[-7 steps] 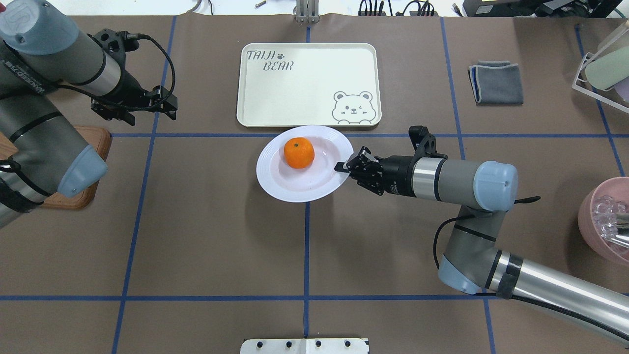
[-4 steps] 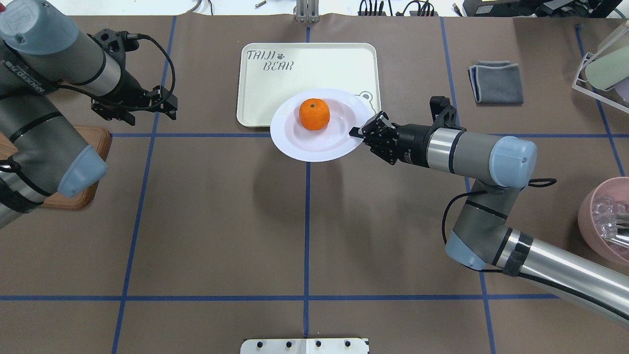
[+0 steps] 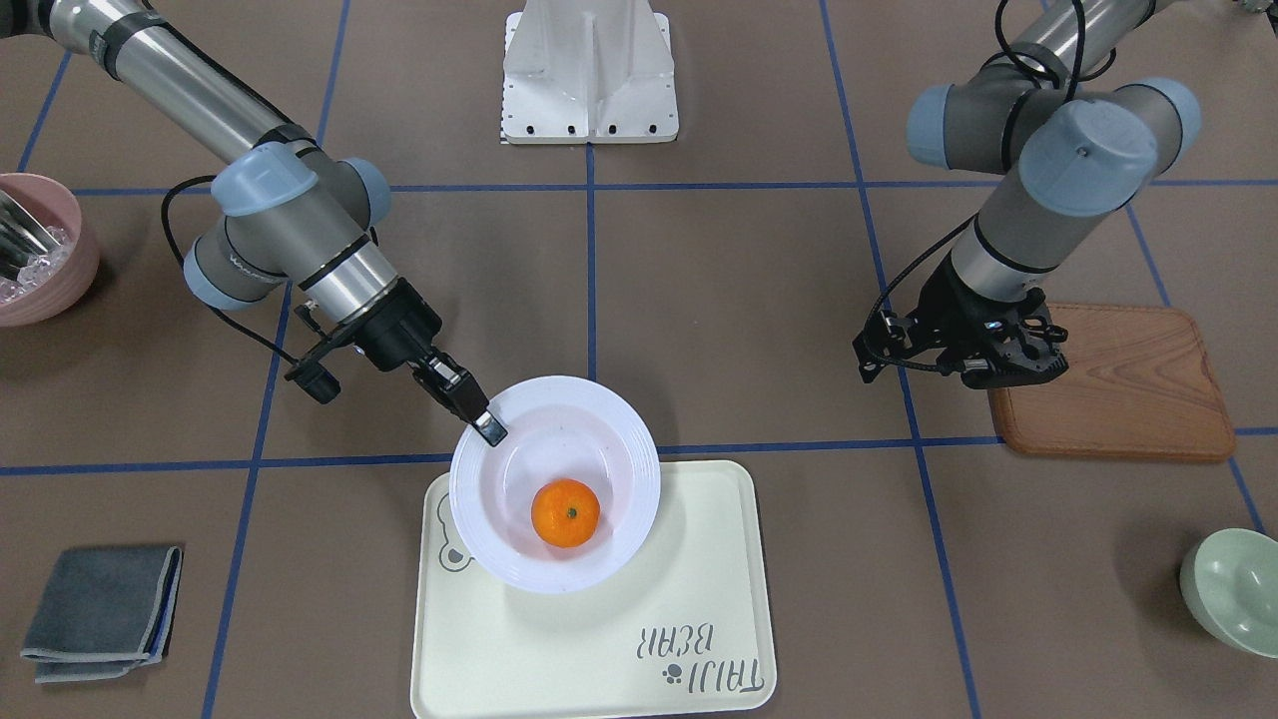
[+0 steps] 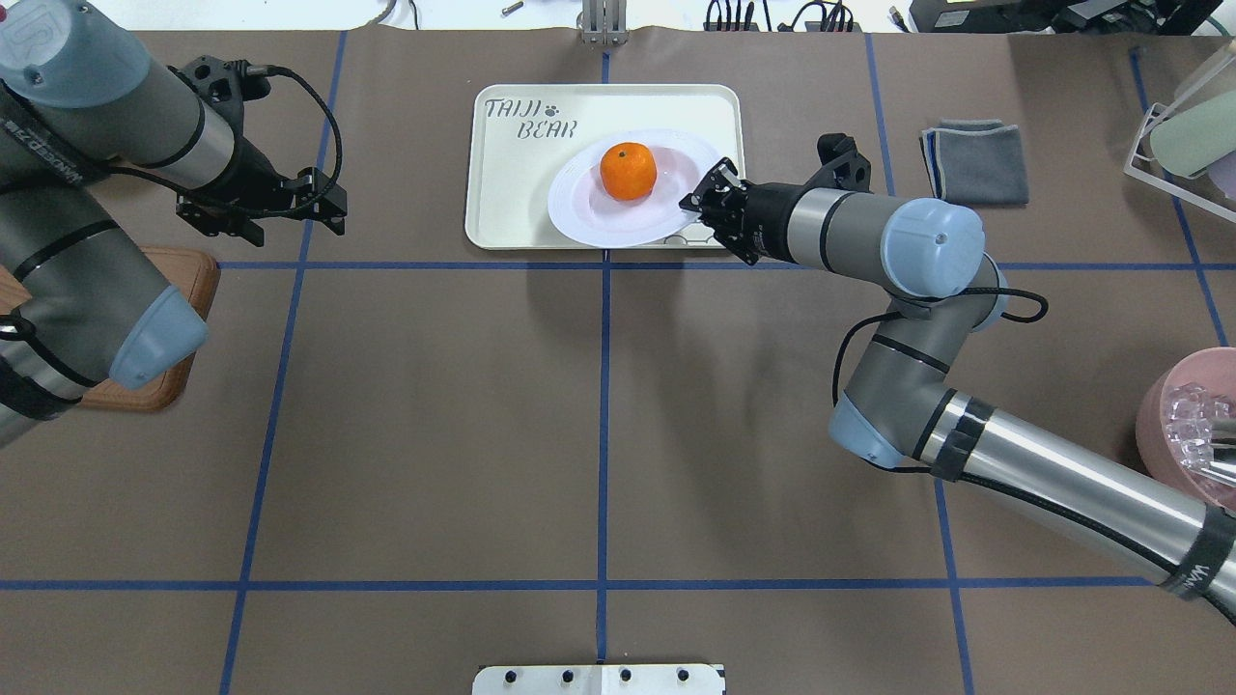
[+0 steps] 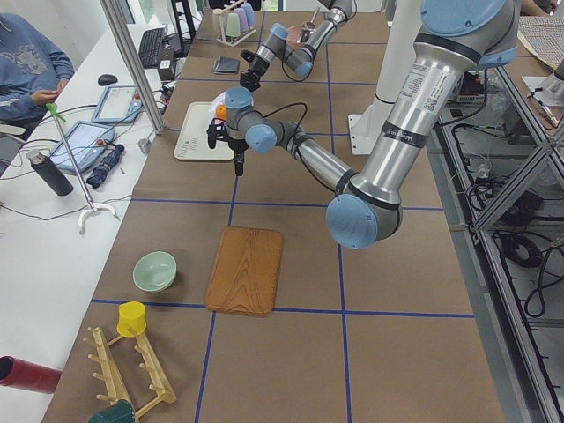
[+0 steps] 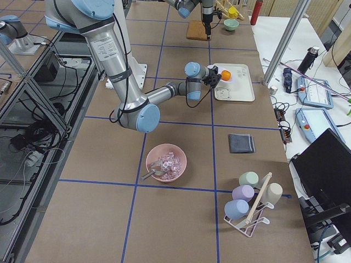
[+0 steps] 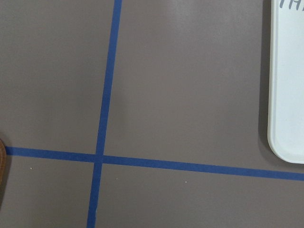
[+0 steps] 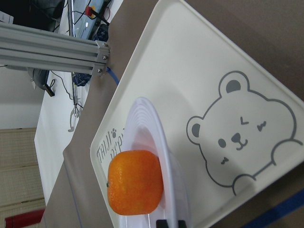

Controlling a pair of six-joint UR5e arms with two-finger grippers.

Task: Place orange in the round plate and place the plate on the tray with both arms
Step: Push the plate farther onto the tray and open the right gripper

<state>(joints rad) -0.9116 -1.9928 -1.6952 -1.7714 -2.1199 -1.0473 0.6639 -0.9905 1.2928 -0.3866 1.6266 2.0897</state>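
The orange [image 4: 628, 171] lies in the white round plate [image 4: 589, 208]. My right gripper [image 4: 700, 198] is shut on the plate's right rim and holds it a little above the cream tray [image 4: 521, 193], over the bear drawing. In the front view the plate [image 3: 599, 424] overhangs the tray's [image 3: 599, 649] edge nearest the robot, with the right gripper [image 3: 489, 427] on its rim. The right wrist view shows the plate [image 8: 156, 128] edge-on, the orange [image 8: 135, 182] in it and the tray [image 8: 199, 71] beneath. My left gripper [image 4: 266, 208] hangs open over bare table to the tray's left, holding nothing.
A brown wooden board [image 4: 183, 290] lies under the left arm. A folded grey cloth [image 4: 975, 162] is right of the tray. A pink bowl [image 4: 1188, 425] and a cup rack [image 4: 1183, 125] stand at the right edge. A pale-green bowl [image 3: 1233, 589] sits beyond the board.
My right gripper has carried the plate with the orange from the table in front of the tray, away from the robot and over the tray. The left arm has stayed put.
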